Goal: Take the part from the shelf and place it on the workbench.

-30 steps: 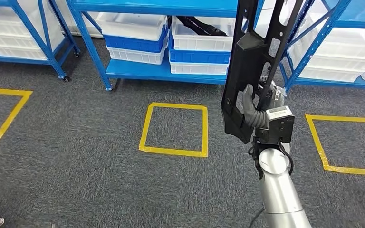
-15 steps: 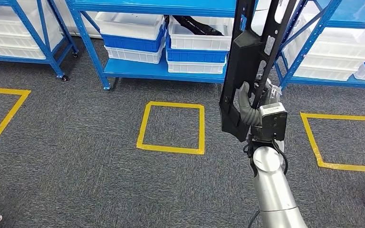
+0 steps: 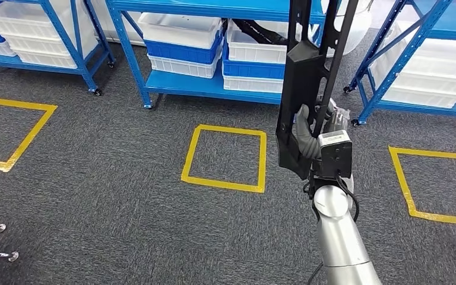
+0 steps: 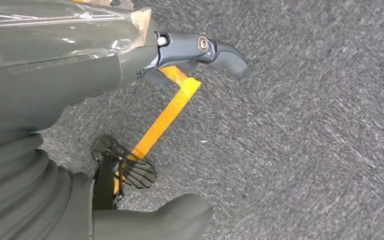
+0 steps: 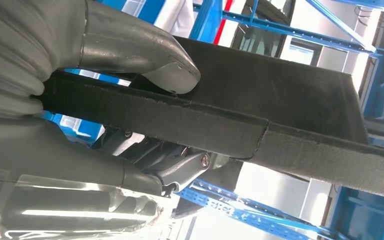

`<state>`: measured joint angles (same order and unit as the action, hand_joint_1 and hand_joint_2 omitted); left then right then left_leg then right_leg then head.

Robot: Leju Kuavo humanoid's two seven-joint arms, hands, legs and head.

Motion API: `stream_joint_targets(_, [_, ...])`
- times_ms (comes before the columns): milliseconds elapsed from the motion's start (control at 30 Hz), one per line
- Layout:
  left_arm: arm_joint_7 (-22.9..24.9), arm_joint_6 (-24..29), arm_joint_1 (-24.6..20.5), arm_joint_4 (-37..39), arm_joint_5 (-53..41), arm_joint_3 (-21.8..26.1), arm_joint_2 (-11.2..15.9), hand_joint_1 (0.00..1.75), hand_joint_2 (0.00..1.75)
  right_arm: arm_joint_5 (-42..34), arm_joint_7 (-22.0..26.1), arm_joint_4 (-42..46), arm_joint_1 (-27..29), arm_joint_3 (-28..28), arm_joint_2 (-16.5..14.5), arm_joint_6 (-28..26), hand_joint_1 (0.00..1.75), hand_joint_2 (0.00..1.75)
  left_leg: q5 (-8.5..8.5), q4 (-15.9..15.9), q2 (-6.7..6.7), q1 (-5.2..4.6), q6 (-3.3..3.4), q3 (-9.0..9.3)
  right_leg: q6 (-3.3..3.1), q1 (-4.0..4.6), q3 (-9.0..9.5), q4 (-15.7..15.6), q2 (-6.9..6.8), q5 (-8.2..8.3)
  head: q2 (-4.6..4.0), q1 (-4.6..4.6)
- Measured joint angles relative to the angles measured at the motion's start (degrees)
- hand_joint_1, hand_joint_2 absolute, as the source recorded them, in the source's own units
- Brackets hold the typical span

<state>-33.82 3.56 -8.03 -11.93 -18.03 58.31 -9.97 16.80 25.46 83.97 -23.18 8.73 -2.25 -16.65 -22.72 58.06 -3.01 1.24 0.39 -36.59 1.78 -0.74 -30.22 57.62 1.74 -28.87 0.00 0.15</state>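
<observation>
The part (image 3: 301, 89) — one long black bracket-like piece with slotted cut-outs — stood near upright in the right hand (image 3: 312, 133), its lower end hanging just below the fingers and its upper end running out past the frame top. The grip sat low on the part, probably to keep the long length clear of the floor and the robot's body while carried; judged from that, the pick from the shelf (image 3: 214, 89) was done and the workbench placement was not. In the right wrist view the thumb (image 5: 145, 55) pressed on one face of the part's edge and the darker fingers (image 5: 180, 170) wrapped the other face — clenched on it, edge sandwiched between them. Left hand (image 4: 130, 65) hung toward the carpet (image 3: 95, 196), holding nothing, fingers apart. Beyond the fingers: three blue shelf units in part, stacked white and blue bins (image 3: 184, 41) on the middle one's low shelf — two stacks. Yellow tape squares (image 3: 225, 157) on the carpet: three counted, one whole below-left of the fingers, two cut by frame edges. No workbench in sight.
</observation>
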Motion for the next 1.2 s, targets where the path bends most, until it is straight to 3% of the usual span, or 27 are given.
stream_joint_targets(100, [0.0, 0.0, 0.1, 0.0, 0.0, 0.0, 0.0, 0.00, 1.75, 0.0, 0.0, 0.0, 0.0, 0.0, -0.2, 0.0, 1.75, 1.75, -0.34, 0.8, 0.34, 0.24, -0.97, -0.82, -1.33, -0.34, -0.25, 0.0, -1.03, 0.85, 0.00, -0.05])
stream_joint_targets(167, [0.1, 0.2, 0.2, 0.0, 0.0, 0.0, 0.0, 0.00, 1.75, 0.2, 0.0, 0.0, 0.0, -0.1, -0.3, 0.0, 1.75, 1.75, -3.65, 5.7, 1.80, 0.35, -1.22, -2.91, -2.24, -0.62, -0.48, -0.2, -1.77, 1.34, 0.00, -0.21])
stream_joint_targets(233, [0.3, 0.5, 0.2, 0.0, 0.0, 0.0, 0.1, 0.00, 1.75, 0.4, -0.1, 0.0, 0.1, -0.1, -0.4, 0.1, 1.75, 1.75, -7.51, 13.3, 2.51, 0.36, -1.46, -6.02, -2.66, -0.24, -0.88, -0.2, -2.55, 1.56, 0.00, -0.29])
stream_joint_targets(267, [0.5, 0.7, 0.3, 0.0, 0.0, 0.1, 0.1, 0.00, 1.75, 0.5, -0.1, 0.0, 0.1, -0.1, -0.4, 0.1, 1.75, 1.75, -8.36, 15.7, 2.61, 0.36, -1.53, -6.88, -2.75, -0.07, -1.05, -0.2, -3.01, 1.63, 0.00, -0.28])
stream_joint_targets(300, [0.6, 1.0, 0.3, 0.0, 0.0, 0.1, 0.1, 0.00, 1.75, 0.5, -0.1, 0.0, 0.2, -0.1, -0.4, 0.2, 1.75, 1.75, -8.17, 16.1, 2.72, 0.36, -1.52, -6.72, -2.79, 0.06, -1.15, -0.1, -3.47, 1.66, 0.00, -0.31])
stream_joint_targets(333, [0.7, 1.2, 0.4, 0.0, 0.0, 0.2, 0.1, 0.00, 1.75, 0.5, -0.1, 0.0, 0.3, 0.0, -0.3, 0.2, 1.75, 1.75, -6.98, 14.1, 2.95, 0.34, -1.39, -5.30, -2.81, 0.15, -1.19, -0.1, -3.92, 1.68, 0.00, -0.31])
stream_joint_targets(400, [0.8, 1.8, 0.5, 0.0, 0.0, 0.2, 0.1, 0.00, 1.75, 0.6, -0.1, 0.0, 0.3, 0.0, -0.3, 0.3, 1.75, 1.75, -4.16, 6.4, 4.55, 0.08, -0.84, -0.70, -2.75, 0.46, -1.21, 0.0, -4.75, 1.65, 0.00, -0.31])
stream_joint_targets(467, [1.0, 2.4, 0.5, 0.0, -0.2, 0.2, 0.2, 0.00, 1.75, 0.8, -0.1, 0.0, 0.2, 0.0, -0.1, 0.3, 1.75, 1.75, -3.03, 1.4, 5.93, -0.41, -0.11, 1.89, -2.48, 0.95, -1.37, 0.1, -5.50, 1.64, 0.00, -0.20])
stream_joint_targets(500, [1.2, 2.7, 0.5, 0.0, -0.4, 0.2, 0.2, 0.00, 1.75, 1.0, -0.1, 0.0, 0.2, 0.0, -0.1, 0.2, 1.75, 1.75, -3.10, 0.8, 6.09, -0.67, 0.17, 2.05, -2.25, 1.14, -1.46, 0.1, -5.89, 1.65, 0.00, -0.11])
stream_joint_targets(567, [2.1, 3.6, 0.6, 0.0, -0.9, 0.2, 0.2, 0.00, 1.75, 1.5, -0.1, 0.0, 0.3, 0.0, 0.0, 0.2, 1.75, 1.75, -2.63, 0.4, 5.12, -0.67, 0.85, 1.80, -1.66, 1.21, -1.67, 0.1, -6.49, 1.60, 0.00, -0.01])
stream_joint_targets(633, [3.4, 4.7, 0.6, 0.0, -1.4, 0.2, 0.1, 0.00, 1.75, 2.2, -0.3, 0.2, 0.3, 0.0, 0.2, 0.0, 1.75, 1.75, -2.02, -0.1, 4.28, -0.39, 1.65, 1.74, -1.32, 1.02, -2.75, 2.2, -5.15, 0.14, 0.00, 0.07])
stream_joint_targets(733, [5.0, 5.7, 0.6, 0.0, -1.9, 0.2, 0.1, 0.00, 1.75, 3.6, -0.8, 0.7, 1.0, 0.0, 0.6, -0.1, 1.75, 1.75, -1.53, -0.3, 2.94, -0.26, 2.23, 1.35, -1.49, 0.53, -7.54, 13.0, -2.35, -4.88, 0.00, 0.26])
stream_joint_targets(767, [5.4, 5.9, 0.7, 0.0, -2.1, 0.2, 0.0, 0.00, 1.75, 4.3, -1.1, 1.0, 1.6, 0.0, 0.6, -0.2, 1.75, 1.75, -1.42, -0.3, 2.35, -0.27, 2.24, 1.20, -1.32, 0.43, -8.87, 16.0, -2.13, -5.86, 0.00, 0.27])
stream_joint_targets(800, [5.7, 6.1, 0.7, 0.0, -2.3, 0.2, 0.0, 0.00, 1.75, 5.0, -1.5, 1.5, 2.3, 0.0, 0.6, -0.3, 1.75, 1.75, -1.31, -0.3, 1.69, -0.26, 2.17, 1.09, -0.96, 0.33, -9.22, 17.1, -2.04, -5.95, 0.00, 0.30])
stream_joint_targets(833, [5.9, 6.2, 0.8, 0.0, -2.5, 0.2, 0.0, 0.00, 1.75, 5.6, -1.8, 2.1, 2.9, 0.0, 0.6, -0.5, 1.75, 1.75, -1.20, -0.3, 1.05, -0.25, 2.05, 1.03, -0.47, 0.20, -8.34, 15.5, -1.97, -5.03, 0.00, 0.31])
stream_joint_targets(900, [6.2, 6.4, 0.9, 0.0, -2.8, 0.2, -0.1, 0.00, 1.75, 6.6, -2.3, 3.4, 3.7, 0.0, 0.7, -0.7, 1.75, 1.75, -0.98, -0.2, -0.14, -0.21, 1.68, 0.97, 0.47, -0.28, -4.15, 7.3, -1.07, -1.83, 0.00, 0.36])
stream_joint_targets(967, [6.3, 6.7, 0.9, 0.0, -3.0, 0.2, -0.2, 0.00, 1.75, 7.2, -2.5, 4.6, 4.1, 0.0, 0.6, -0.7, 1.75, 1.75, -0.74, -0.1, -0.99, -0.35, 1.08, 0.73, 0.53, -0.41, -1.18, 1.1, 0.03, 0.26, 0.00, 0.36])
stream_joint_targets(1033, [6.5, 6.9, 1.0, 0.0, -3.0, 0.2, -0.2, 0.00, 1.75, 8.0, -2.6, 5.6, 4.7, -0.1, 0.4, -0.8, 1.75, 1.75, -0.42, -0.3, -1.59, -0.40, 0.32, 0.44, -0.08, 0.04, -0.79, 0.2, 0.00, 0.70, 0.00, 0.31])
stream_joint_targets(1100, [6.5, 7.0, 1.2, 0.0, -3.0, 0.2, -0.1, 0.00, 1.75, 8.9, -2.7, 6.7, 5.5, -0.1, 0.0, -0.7, 1.75, 1.75, -0.57, 0.0, -1.48, -0.18, -0.32, 0.04, -0.94, -0.32, -0.81, 0.0, -0.75, 1.11, 0.00, 0.23])
stream_joint_targets(1133, [6.5, 7.0, 1.2, 0.0, -2.9, 0.2, -0.1, 0.00, 1.75, 9.3, -2.7, 7.2, 5.7, -0.1, -0.3, -0.7, 1.75, 1.75, -1.54, 1.3, -0.65, -0.12, -0.56, -0.57, -1.47, -0.54, -0.81, -0.1, -1.16, 1.32, 0.00, 0.11])
stream_joint_targets(1200, [6.5, 7.1, 1.2, 0.0, -2.5, 0.3, -0.1, 0.00, 1.75, 10.0, -2.7, 8.1, 6.2, 0.0, -0.9, -0.3, 1.75, 1.75, -5.27, 7.3, 1.57, -0.11, -0.93, -3.16, -2.14, -0.48, -0.86, -0.2, -2.00, 1.52, 0.00, -0.10])
